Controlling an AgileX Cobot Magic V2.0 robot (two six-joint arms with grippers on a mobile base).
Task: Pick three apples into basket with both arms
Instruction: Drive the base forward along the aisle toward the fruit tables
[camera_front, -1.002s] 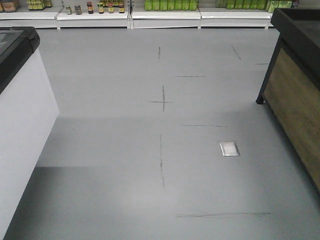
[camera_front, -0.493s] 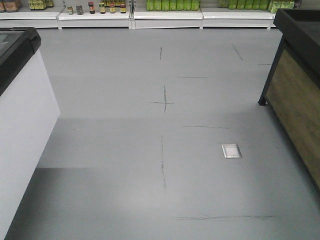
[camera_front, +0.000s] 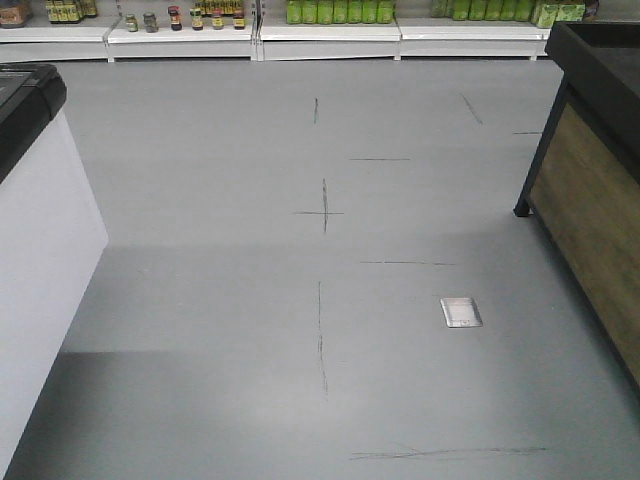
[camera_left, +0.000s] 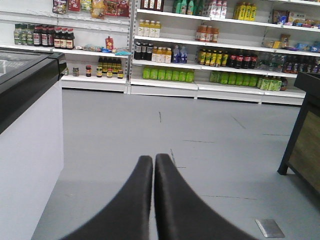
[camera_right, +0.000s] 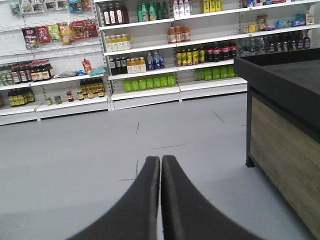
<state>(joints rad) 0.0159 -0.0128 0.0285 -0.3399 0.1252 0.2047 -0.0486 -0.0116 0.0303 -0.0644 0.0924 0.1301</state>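
Grey floor (camera_front: 200, 330) and stocked shelves beyond face left gripper (camera_left: 153, 160) and right gripper (camera_right: 160, 161), both closed empty; apples and basket unseen, bearing unknowable.

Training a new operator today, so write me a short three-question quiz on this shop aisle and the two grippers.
1. True or false: the black tapered left gripper holds a piece of fruit.
2. In the front view, the small square silver floor plate lies nearest to which? A) the white chest cabinet with a black top; B) the black-framed wood-panelled stand; C) the shelf of green bottles.
3. Are the jaws of the black tapered right gripper open or shut?

Key: 1 false, it is shut on nothing; 2 B; 3 shut, with nothing between them.
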